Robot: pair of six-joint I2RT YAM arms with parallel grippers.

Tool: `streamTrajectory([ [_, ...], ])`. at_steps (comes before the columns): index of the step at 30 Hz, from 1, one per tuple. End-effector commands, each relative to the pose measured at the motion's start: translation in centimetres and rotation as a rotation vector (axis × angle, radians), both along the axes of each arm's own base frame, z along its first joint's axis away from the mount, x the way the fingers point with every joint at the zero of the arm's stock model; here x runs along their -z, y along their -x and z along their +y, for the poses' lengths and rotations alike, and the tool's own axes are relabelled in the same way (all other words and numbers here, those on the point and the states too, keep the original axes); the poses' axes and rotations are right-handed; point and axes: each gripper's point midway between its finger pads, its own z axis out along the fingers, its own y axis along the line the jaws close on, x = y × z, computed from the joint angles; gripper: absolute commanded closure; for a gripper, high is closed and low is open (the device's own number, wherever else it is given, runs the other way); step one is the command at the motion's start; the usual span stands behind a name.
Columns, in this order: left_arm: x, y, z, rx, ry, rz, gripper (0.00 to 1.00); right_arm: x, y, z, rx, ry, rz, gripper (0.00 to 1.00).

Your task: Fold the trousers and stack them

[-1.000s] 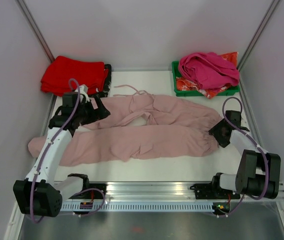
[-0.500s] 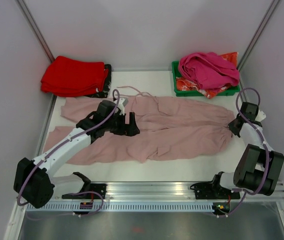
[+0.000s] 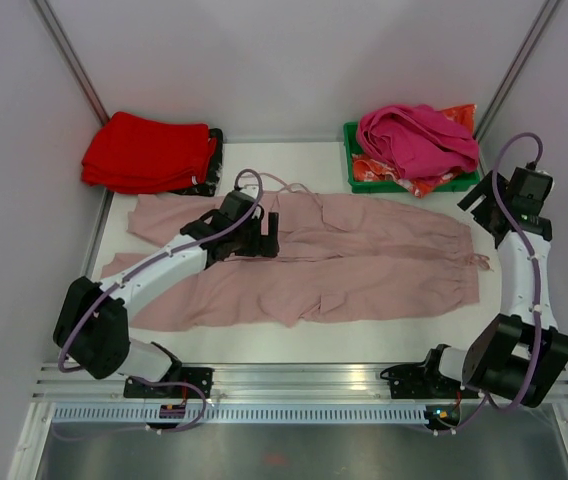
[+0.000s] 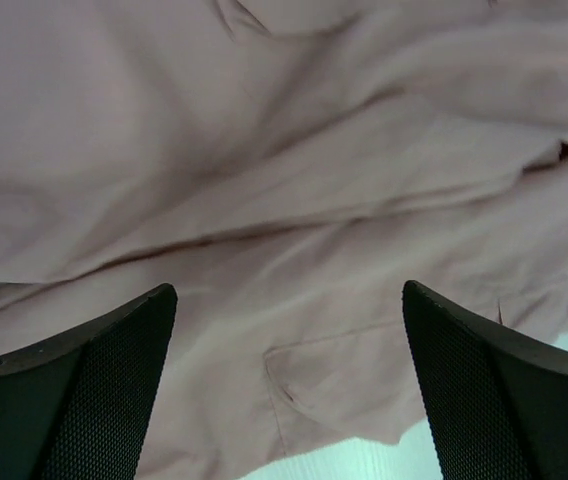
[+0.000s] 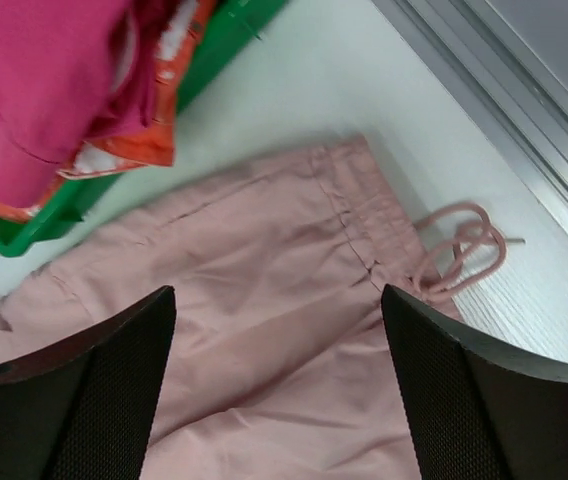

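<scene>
Across the middle of the white counter (image 3: 364, 340), the pale pink trousers (image 3: 364, 270) lie spread flat, running from 9 o'clock to 3 o'clock in the top view. One thin pink cord (image 3: 264, 181) trails off their far edge toward 12 o'clock.

The left claw (image 3: 264, 236) sits over the cloth just left of centre, pointing toward 3 o'clock. Its wrist camera shows the two black fingers spread wide with nothing gripped between them, only creased pink fabric and a patch pocket below; whether the fingertips touch the cloth cannot be told.

The right claw (image 3: 486, 208) hangs at 2 o'clock, above the gathered end of the trousers. Its fingers are also wide apart and empty. Below it, in the wrist view, lie the stitched gathered band and a looped drawstring (image 5: 461, 245) resting on bare counter.

At 1 o'clock a green tray (image 3: 348, 150) holds a bright magenta garment (image 3: 419, 135). At 10 o'clock lies a stack of folded red garments (image 3: 149, 152).
</scene>
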Motion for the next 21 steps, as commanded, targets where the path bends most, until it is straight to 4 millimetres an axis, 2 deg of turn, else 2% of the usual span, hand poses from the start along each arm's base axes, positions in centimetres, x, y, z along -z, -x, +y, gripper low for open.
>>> streamTrajectory([
  [1, -2.4, -4.4, 2.9, -0.229, -0.088, -0.104, 0.01, -2.1, -1.9, 0.4, -0.056, -0.001, -0.085, 0.11],
  [3, -2.1, -5.3, 3.8, -0.29, -0.063, -0.07, 0.02, -1.0, -2.9, 1.0, -0.082, -0.049, -0.097, 0.23],
  [4, -2.2, -6.5, 5.3, -0.343, -0.031, -0.068, 0.02, 0.2, -3.7, 0.9, -0.063, -0.081, -0.097, 0.28],
  [5, -2.4, -6.9, 6.0, -0.366, 0.0, -0.068, 0.02, 2.1, -3.4, 1.1, -0.047, -0.107, -0.068, 0.34],
  [6, -2.1, -7.5, 7.6, -0.415, 0.035, -0.049, 0.02, 3.7, -3.3, 0.7, -0.013, -0.114, -0.037, 0.36],
  [7, -2.4, -8.0, 8.3, -0.438, 0.057, -0.058, 0.03, 4.5, -3.5, 0.3, 0.027, -0.124, -0.035, 0.38],
  [10, -2.4, -8.7, 11.4, -0.51, 0.054, -0.063, 0.04, 8.2, -2.7, -0.4, 0.096, -0.133, 0.037, 0.4],
  [15, -2.0, -8.9, 16.3, -0.624, 0.034, -0.066, 0.04, 12.4, -2.8, -1.3, 0.155, -0.137, 0.112, 0.43],
  [17, -1.6, -8.8, 17.7, -0.666, 0.034, -0.058, 0.04, 13.2, -3.5, -1.4, 0.165, -0.15, 0.108, 0.46],
  [18, -1.1, -8.7, 19.2, -0.711, 0.033, -0.047, 0.04, 14.3, -3.6, -1.4, 0.169, -0.161, 0.128, 0.46],
  [20, -0.6, -8.7, 20.6, -0.748, 0.05, -0.032, 0.04, 14.7, -4.4, -1.7, 0.167, -0.161, 0.122, 0.48],
  [21, -0.1, -8.5, 21.2, -0.762, 0.056, -0.018, 0.04, 15.7, -4.5, -1.9, 0.173, -0.165, 0.143, 0.49],
])
